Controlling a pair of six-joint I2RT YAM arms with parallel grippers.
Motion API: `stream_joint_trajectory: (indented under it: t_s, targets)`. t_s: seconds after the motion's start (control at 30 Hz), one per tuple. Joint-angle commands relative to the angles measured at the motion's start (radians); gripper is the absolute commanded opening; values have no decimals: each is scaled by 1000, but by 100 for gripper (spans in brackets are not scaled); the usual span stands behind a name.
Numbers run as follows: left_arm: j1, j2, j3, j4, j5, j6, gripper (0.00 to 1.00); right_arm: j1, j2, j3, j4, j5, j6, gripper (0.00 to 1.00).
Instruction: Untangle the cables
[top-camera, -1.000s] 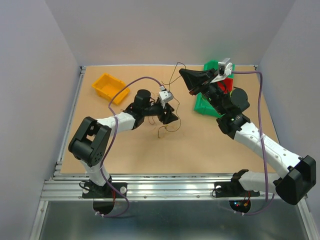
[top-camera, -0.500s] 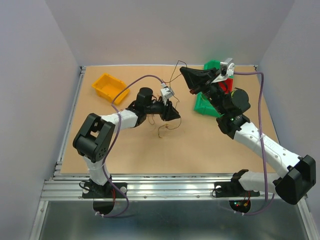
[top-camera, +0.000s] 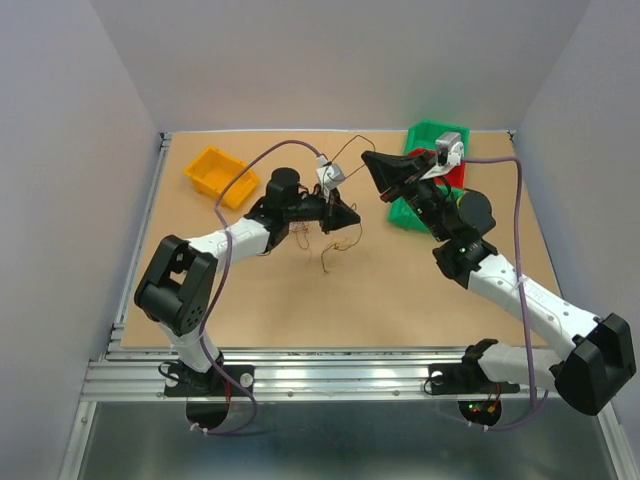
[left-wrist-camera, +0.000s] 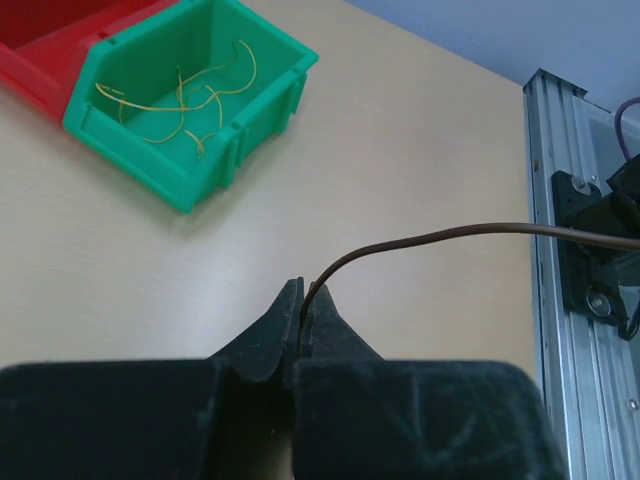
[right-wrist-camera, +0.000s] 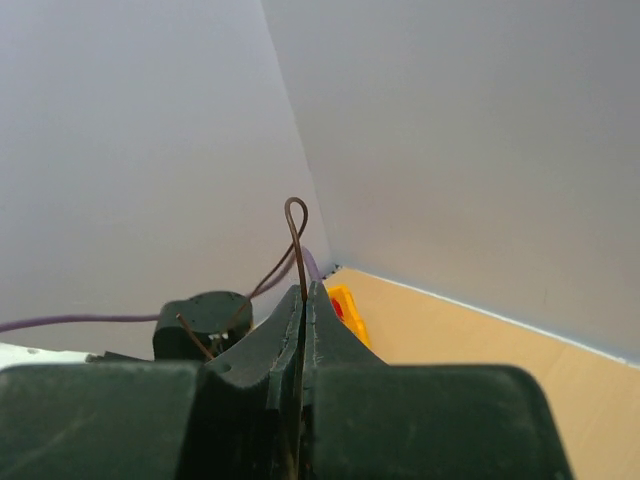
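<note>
A thin brown cable runs from my left gripper, which is shut on it, off to the right. In the top view the left gripper hovers mid-table with loose brown cable ends dangling below it. My right gripper is raised near the far side, pointing left. It is shut on a brown cable whose loop sticks up from the right gripper. The strand between the two grippers is barely visible from above.
A yellow bin stands at the far left. A green bin and a red bin sit far right, partly hidden by the right arm. The green bin holds several yellow wires. An aluminium rail edges the table.
The left gripper has shut on the brown cable and lifted slightly toward the far side. The right gripper stayed shut and shifted a little.
</note>
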Motion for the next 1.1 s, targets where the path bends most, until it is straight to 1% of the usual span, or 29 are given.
stream_joint_trajectory:
  t_s: [0.0, 0.13, 0.2, 0.23, 0.27, 0.3, 0.33, 0.4, 0.43, 0.53, 0.67, 0.7, 0.8, 0.83, 0.93, 1.03, 1.07]
  targets:
    - [44, -94, -7, 20, -36, 18, 0, 7, -68, -57, 72, 55, 2, 1]
    - [116, -143, -27, 14, -44, 21, 0, 7, -102, -112, 39, 171, -36, 1]
    - [149, -157, -34, 11, -38, 16, 0, 7, -93, -101, 1, 175, -60, 0]
    - [169, -161, -40, 9, -21, 16, 0, 7, -56, -51, -81, 161, -97, 1]
    - [201, -174, -44, 8, -13, 13, 0, 7, -33, -23, -126, 118, -113, 0]
    - [216, -181, -49, 8, 0, 14, 0, 7, 25, 35, -195, 101, -131, 1]
    - [233, -198, -53, -1, 5, 24, 0, 7, 53, 57, -218, 64, -134, 1]
    - [238, -221, -78, -11, -15, 54, 0, 6, 113, 97, -261, 56, -134, 1]
    - [238, -243, -87, -12, -25, 85, 0, 6, 166, 129, -270, 47, -137, 1]
    - [239, -275, -98, -36, -38, 125, 0, 4, 257, 175, -301, 9, -160, 0]
    - [239, -318, -115, -46, -41, 149, 0, -19, 363, 225, -335, -26, -192, 1]
    - [239, -326, -119, -46, -39, 151, 0, -26, 381, 230, -339, -54, -197, 0]
    - [239, -342, -124, -50, -49, 163, 0, -94, 429, 232, -337, -262, -189, 1]
    - [239, -346, -126, -50, -50, 163, 0, -115, 438, 226, -305, -387, -164, 1]
    - [239, -335, -121, -57, -36, 163, 0, -163, 457, 187, -202, -556, -134, 2]
    - [239, -324, -107, -63, -21, 156, 0, -165, 492, 190, -175, -637, -171, 5]
    - [239, -312, -100, -72, -18, 156, 0, -165, 501, 187, -153, -696, -180, 6]
